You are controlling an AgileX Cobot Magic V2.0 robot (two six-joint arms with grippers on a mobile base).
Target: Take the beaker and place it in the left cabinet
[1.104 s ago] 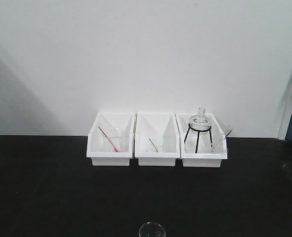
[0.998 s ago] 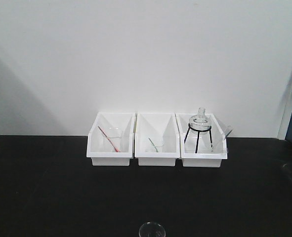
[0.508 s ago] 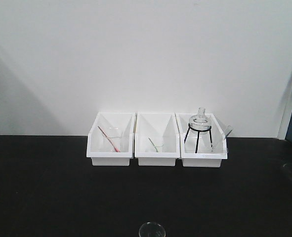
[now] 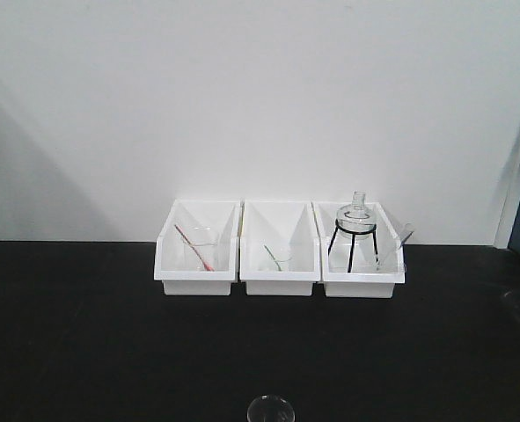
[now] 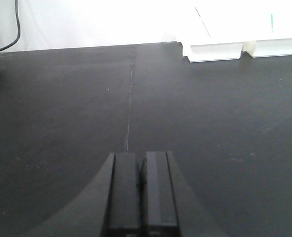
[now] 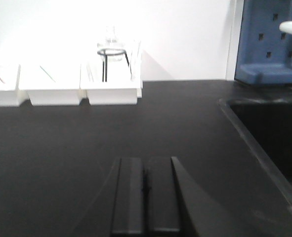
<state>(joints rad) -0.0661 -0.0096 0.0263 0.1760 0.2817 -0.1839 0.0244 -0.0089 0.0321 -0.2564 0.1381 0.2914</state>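
Glass beaker (image 4: 270, 411) shows only in the front-facing view

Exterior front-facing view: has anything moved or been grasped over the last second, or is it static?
Nothing visibly changed. The beaker stays at the bottom edge on the black counter, the three white bins keep the same glassware, and no arm has entered this view.

The left gripper (image 5: 142, 192) shows its 2 dark fingers (image 5: 126, 190) pressed flat together with nothing between them, pointing straight ahead. The right gripper (image 6: 146, 195) mirrors it, its 2 fingers (image 6: 161, 192) tight against each other, empty, aimed forward and level. Both sit low in their wrist views.
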